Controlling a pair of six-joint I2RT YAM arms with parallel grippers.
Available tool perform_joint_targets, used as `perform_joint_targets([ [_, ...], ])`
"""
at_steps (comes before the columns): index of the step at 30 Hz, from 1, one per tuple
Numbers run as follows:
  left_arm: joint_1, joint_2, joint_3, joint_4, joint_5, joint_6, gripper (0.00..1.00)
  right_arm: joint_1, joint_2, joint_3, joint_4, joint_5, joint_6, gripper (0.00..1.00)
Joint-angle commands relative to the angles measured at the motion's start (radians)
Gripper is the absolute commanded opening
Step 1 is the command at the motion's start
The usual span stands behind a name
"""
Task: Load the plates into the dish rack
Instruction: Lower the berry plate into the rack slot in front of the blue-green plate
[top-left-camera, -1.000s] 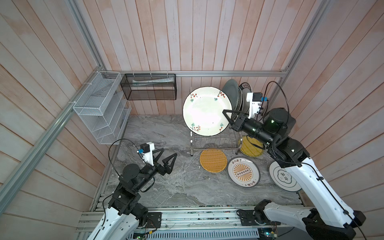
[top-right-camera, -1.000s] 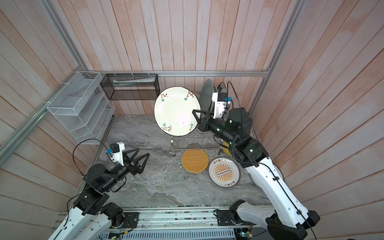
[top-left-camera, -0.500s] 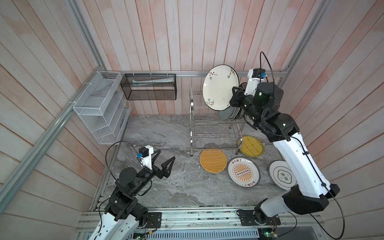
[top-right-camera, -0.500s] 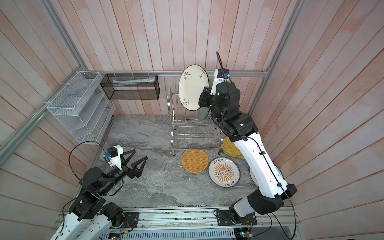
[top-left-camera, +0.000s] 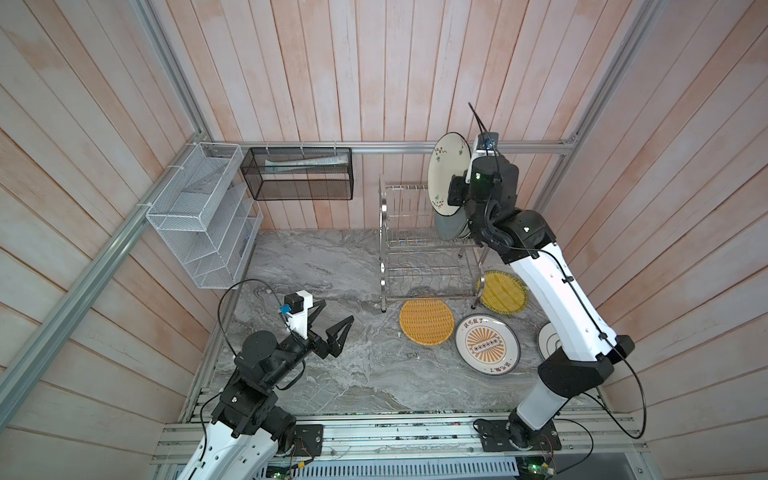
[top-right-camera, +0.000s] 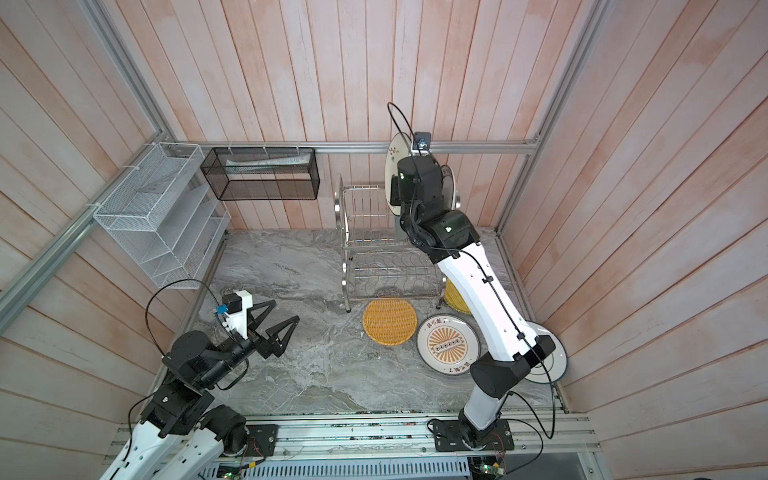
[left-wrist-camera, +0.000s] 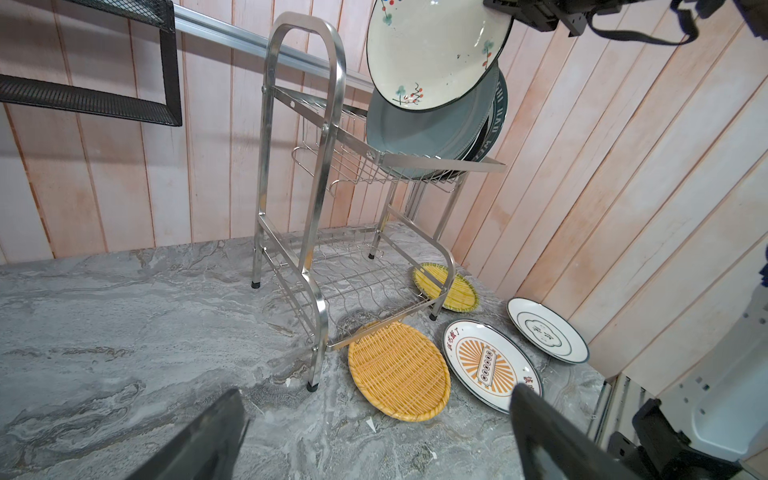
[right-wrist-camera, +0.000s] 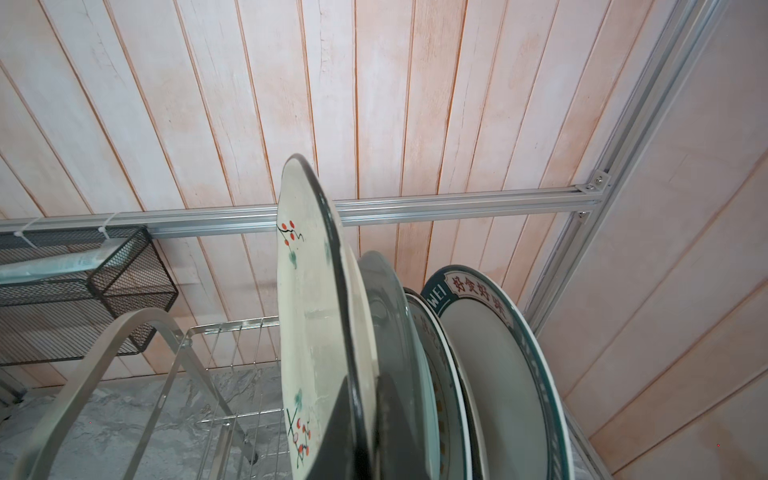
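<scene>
The right gripper is clamped on the rim of one cream floral plate. It holds the plate on edge above the upper tier of the dish rack, at the marble table's rear right. Three plates stand in that tier:
- grey-blue plate
- patterned plate
- teal-rimmed plate

Four lie flat before the rack:
- orange woven plate
- yellow woven plate
- sunburst plate
- blue-ringed plate

The left gripper hangs spread wide over the left front.

The dish rack is bright polished metal tube and wire, reflective throughout. The cream floral plate has a glossy glazed ceramic face, while the orange woven-pattern plate looks matt and ribbed. The tabletop is smooth, grey and marble-patterned; the walls are pale wood planks with visible grain.
</scene>
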Motion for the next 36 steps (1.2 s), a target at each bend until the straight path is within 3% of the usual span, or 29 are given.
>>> perform_joint_targets([
  [1,0.008,0.003,-0.003,0.01,0.033,0.015,1.0,0.014,0.007,0.058,0.126,0.107,-0.047,0.0],
  [10,0.024,0.006,-0.004,0.011,0.047,0.01,1.0,0.027,0.067,0.06,0.116,0.157,-0.064,0.0],
  [36,0.042,0.003,-0.008,0.017,0.072,0.0,1.0,0.053,0.116,0.018,0.026,0.165,0.002,0.0],
])
